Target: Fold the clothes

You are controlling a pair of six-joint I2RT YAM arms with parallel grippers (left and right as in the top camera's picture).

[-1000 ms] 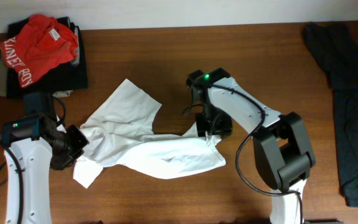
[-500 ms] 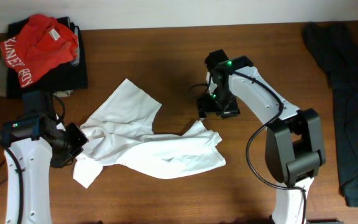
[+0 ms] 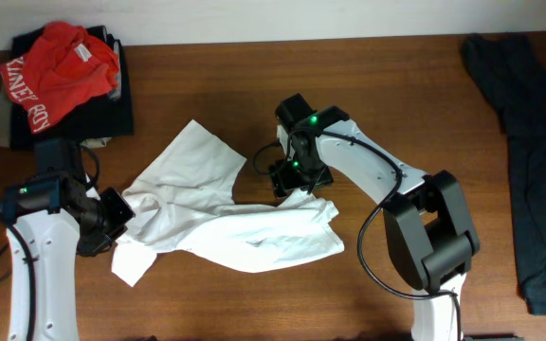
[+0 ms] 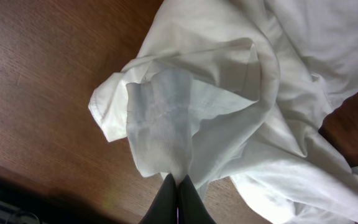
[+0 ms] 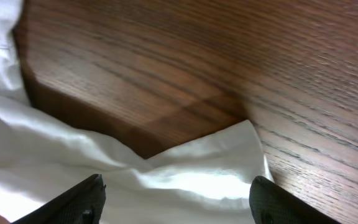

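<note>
Holds shirt (image 3: 226, 232), crumpled on table (image 3: 396, 104), by left edge pinched tight in left gripper (image 4: 178, 185), likely as anchor for spreading; hovers right gripper (image 5: 178, 193), spread wide, over far corner, likely lining up a grab

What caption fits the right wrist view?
Open right gripper above a corner of the white T-shirt on the wooden table.
</note>
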